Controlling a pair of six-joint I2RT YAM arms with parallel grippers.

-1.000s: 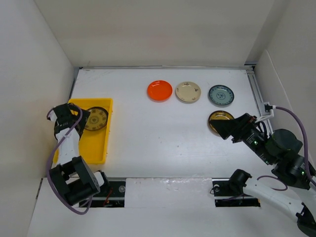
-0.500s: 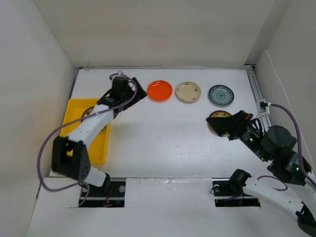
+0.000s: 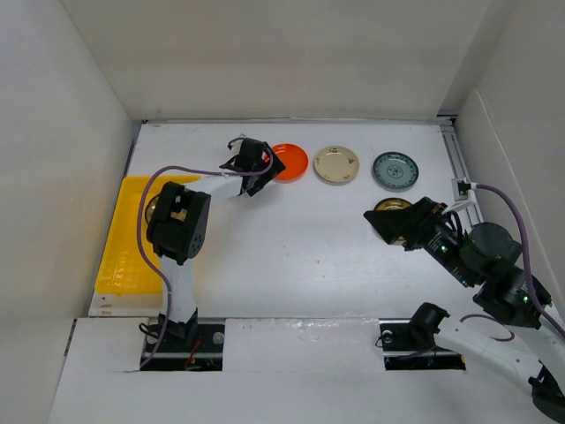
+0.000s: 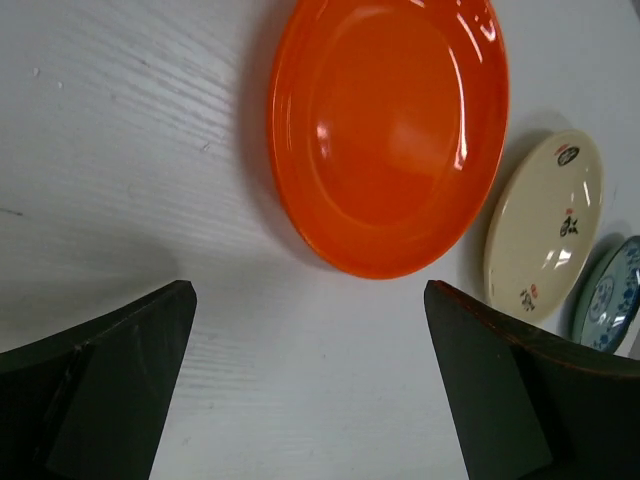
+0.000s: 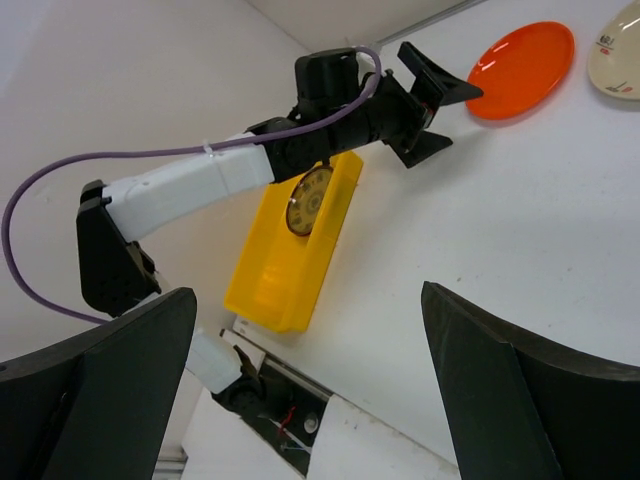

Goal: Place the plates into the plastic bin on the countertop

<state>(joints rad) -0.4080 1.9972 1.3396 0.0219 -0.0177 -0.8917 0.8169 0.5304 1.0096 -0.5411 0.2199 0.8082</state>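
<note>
An orange plate (image 3: 286, 162) lies at 12 o'clock on the white countertop (image 3: 291, 256), first in a row with a cream plate (image 3: 336, 164) and a blue-patterned plate (image 3: 395, 170) toward 3 o'clock. The left gripper (image 4: 308, 295) hovers at the orange plate's 9 o'clock rim, fingers spread wide and empty, just short of touching it. One brown-gold plate (image 5: 308, 200) lies in the yellow bin (image 3: 124, 256) at the countertop's 9 o'clock side. At 3 o'clock, the right gripper (image 3: 393, 228), also wide apart and holding nothing, hangs over the near edge of a second brown-gold plate (image 3: 395, 206); contact cannot be judged.
</note>
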